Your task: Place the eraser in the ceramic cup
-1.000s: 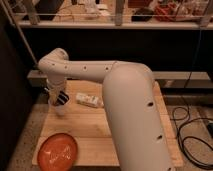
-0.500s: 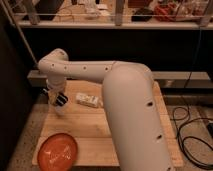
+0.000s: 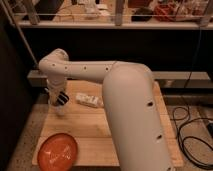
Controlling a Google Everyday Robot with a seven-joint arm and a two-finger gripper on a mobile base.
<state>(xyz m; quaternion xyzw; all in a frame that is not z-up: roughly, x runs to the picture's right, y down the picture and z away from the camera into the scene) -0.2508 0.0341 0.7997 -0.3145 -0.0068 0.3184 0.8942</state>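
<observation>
The claw (image 3: 59,101) hangs at the left side of the wooden counter (image 3: 95,127), pointing downward below the arm's bent wrist. How far its fingers stand apart cannot be told from this view, and nothing can be made out between them. Directly beneath it stands what appears to be the ceramic cup (image 3: 59,109), a small pale cylinder; the claw's lower end seems to touch or overlap the cup's top, though the dim light leaves this uncertain. The eraser cannot be picked out with confidence.

Compared with half a second ago, the claw and arm sit in almost the same place over the counter's left side, with no clear shift in the plate or the white object.

Just right of the claw lies a flat white rectangular object (image 3: 89,100) on the counter. The orange plate (image 3: 58,151) rests at the near left corner, well apart from the cup. The robot's broad white arm (image 3: 135,115) crosses the middle of the view and hides much of the counter's right part. Black cables (image 3: 192,135) lie on the floor to the right.
</observation>
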